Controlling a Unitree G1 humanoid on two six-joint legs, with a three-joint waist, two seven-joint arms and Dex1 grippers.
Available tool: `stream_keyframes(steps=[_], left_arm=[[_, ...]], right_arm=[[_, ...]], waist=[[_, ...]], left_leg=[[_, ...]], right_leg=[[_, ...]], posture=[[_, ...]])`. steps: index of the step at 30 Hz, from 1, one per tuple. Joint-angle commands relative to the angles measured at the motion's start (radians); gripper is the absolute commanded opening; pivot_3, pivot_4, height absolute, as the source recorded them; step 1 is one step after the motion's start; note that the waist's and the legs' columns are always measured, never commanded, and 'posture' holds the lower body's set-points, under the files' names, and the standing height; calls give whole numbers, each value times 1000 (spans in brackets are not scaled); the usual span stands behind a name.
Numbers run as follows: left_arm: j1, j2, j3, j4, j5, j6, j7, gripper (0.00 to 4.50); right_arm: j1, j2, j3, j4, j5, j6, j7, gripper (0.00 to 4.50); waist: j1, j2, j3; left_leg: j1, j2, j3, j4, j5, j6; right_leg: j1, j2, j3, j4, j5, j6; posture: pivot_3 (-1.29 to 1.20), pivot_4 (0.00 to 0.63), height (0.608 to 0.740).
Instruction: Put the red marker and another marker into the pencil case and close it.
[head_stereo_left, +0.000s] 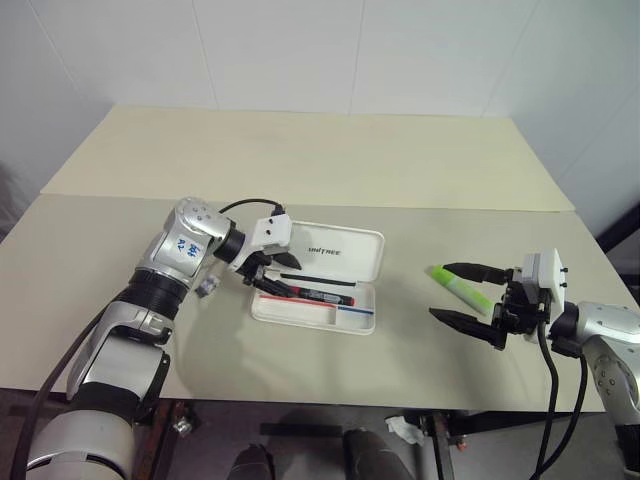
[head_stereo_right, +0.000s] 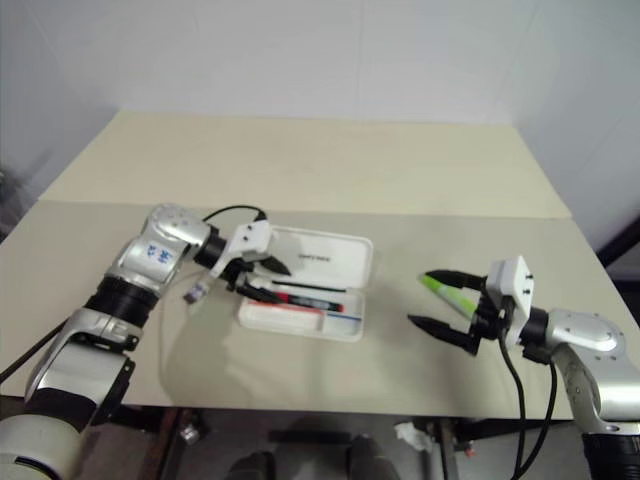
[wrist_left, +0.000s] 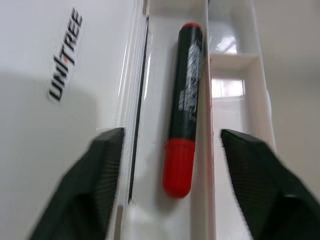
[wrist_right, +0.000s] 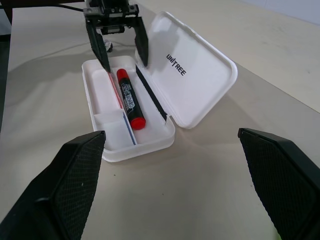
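Status: red marker with black barrel lies loose in the long tray of the white hard-plastic clamshell pencil case, lid propped open with the UNITREE lettering facing up. We have the left gripper over the case's left end, fingers spread either side of the marker and not touching it — reads as a drop-off just made. Right gripper sits spread wide above the stubby lime-green marker, which rests on the beige table well apart from the case — likely staged for the next pick. Left wrist view confirms clear gaps between fingers and marker; right wrist view shows the tray's small divided compartment — empty.
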Motion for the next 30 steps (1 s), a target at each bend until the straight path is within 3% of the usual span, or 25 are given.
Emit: stream_keyframes(steps=[1, 6, 8, 13, 22, 30], left_arm=[[13, 12, 27, -69, -27, 16, -4, 4485], [73, -16, 133, -242, -208, -24, -47, 4485], [109, 3, 163, -315, -256, 49, -40, 4485], [243, 38, 272, -437, -384, 33, -43, 4485], [405, 138, 387, -467, -459, 24, -29, 4485], [446, 204, 480, -413, -501, -17, -35, 4485]], right_arm=[[-13, -12, -5, -7, -3, -5, 2, 4500], [-28, -27, 19, 35, -74, -5, -31, 4500], [-46, -30, 33, 64, -109, -18, -43, 4500], [-128, -8, 83, 210, -213, -78, -87, 4500], [-306, 27, 175, 530, -371, -131, -162, 4500], [-407, 53, 218, 713, -424, -123, -163, 4500]], waist=[[0, 0, 0], [1, 0, 0], [1, 0, 0], [-6, 1, 0], [-6, 1, 0], [-14, 1, 0]], left_leg=[[0, 0, 0, 0, 0, 0], [0, 0, 0, 0, 0, 0], [0, 0, 0, 0, 0, 0], [6, 0, 1, 0, 0, 0], [10, 0, 3, 0, 1, 1], [12, 0, 4, -1, 1, 1]], right_leg=[[0, 0, 0, 0, 0, 0], [0, 0, 0, 0, 0, 0], [1, 0, 0, 0, 0, 0], [4, 0, 0, 0, 0, 0], [9, -1, 1, -4, 0, -1], [10, -1, 1, -4, 0, -1]], posture=[[0, 150, 740], [0, 150, 740], [0, 150, 740], [0, 150, 740], [0, 150, 740], [0, 150, 740]])
